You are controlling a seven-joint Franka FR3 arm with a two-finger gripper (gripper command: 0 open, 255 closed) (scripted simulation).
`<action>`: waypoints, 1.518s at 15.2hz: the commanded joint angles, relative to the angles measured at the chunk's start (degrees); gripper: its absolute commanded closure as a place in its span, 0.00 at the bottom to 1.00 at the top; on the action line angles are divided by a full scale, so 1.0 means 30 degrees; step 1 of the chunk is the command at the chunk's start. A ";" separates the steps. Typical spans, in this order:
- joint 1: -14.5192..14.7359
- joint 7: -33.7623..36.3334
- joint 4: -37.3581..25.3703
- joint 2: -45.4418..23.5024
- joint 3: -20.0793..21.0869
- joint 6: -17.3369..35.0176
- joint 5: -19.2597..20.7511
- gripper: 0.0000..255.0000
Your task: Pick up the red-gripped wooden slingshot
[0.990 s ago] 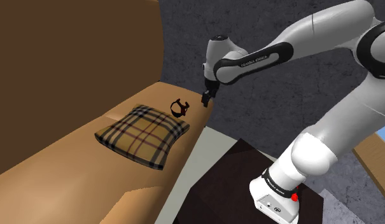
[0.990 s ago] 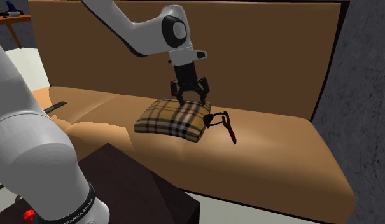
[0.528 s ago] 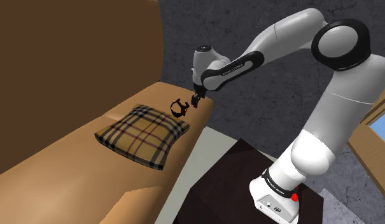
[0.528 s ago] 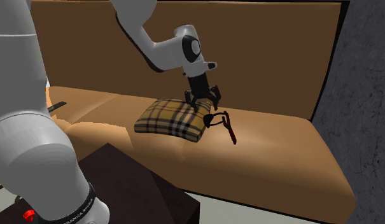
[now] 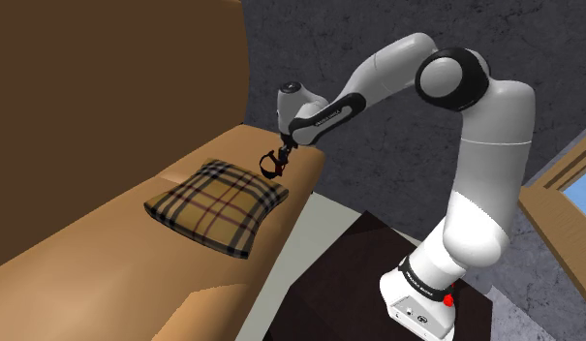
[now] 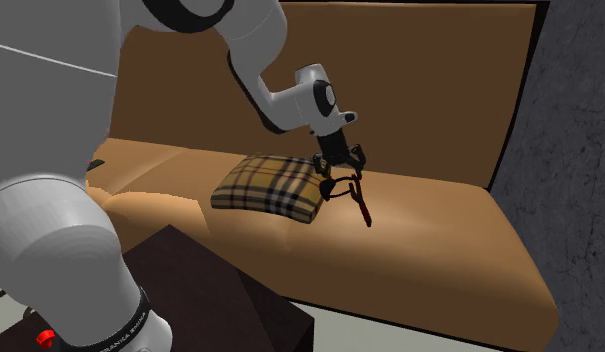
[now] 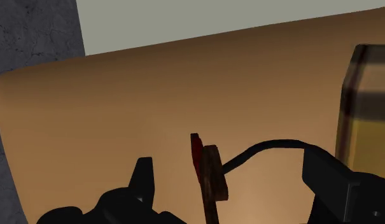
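Note:
The slingshot (image 6: 356,196) lies on the brown sofa seat (image 6: 430,250), just beside the plaid cushion (image 6: 270,185). It has a dark wooden fork, a black band and a red grip (image 6: 365,211). My gripper (image 6: 342,178) hangs open right over its fork, fingers pointing down. In the wrist view the slingshot (image 7: 210,172) stands between the two fingers (image 7: 144,181), which are spread wide and do not touch it; the gripper (image 7: 238,191) holds nothing. From the shoulder view the gripper (image 5: 283,153) is just above the slingshot (image 5: 270,164), near the seat's end.
The plaid cushion (image 5: 218,203) lies close beside the slingshot. The sofa's tall backrest (image 6: 420,90) rises behind it. The seat's end edge (image 5: 315,170) is close to the gripper. The dark stand (image 5: 349,281) sits below, before a grey wall (image 6: 570,120).
The arm has swung from above the cushion's far edge toward the slingshot and come down. The open gripper now hovers right over the slingshot, which has not moved.

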State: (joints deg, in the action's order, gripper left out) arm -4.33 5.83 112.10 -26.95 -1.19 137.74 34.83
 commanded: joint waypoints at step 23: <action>0.0307 0.0604 -0.5278 -0.5988 -0.0874 0.1280 0.1246 1.00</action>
State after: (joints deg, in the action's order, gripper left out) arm -3.41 7.64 96.28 -44.92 -3.81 141.58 38.57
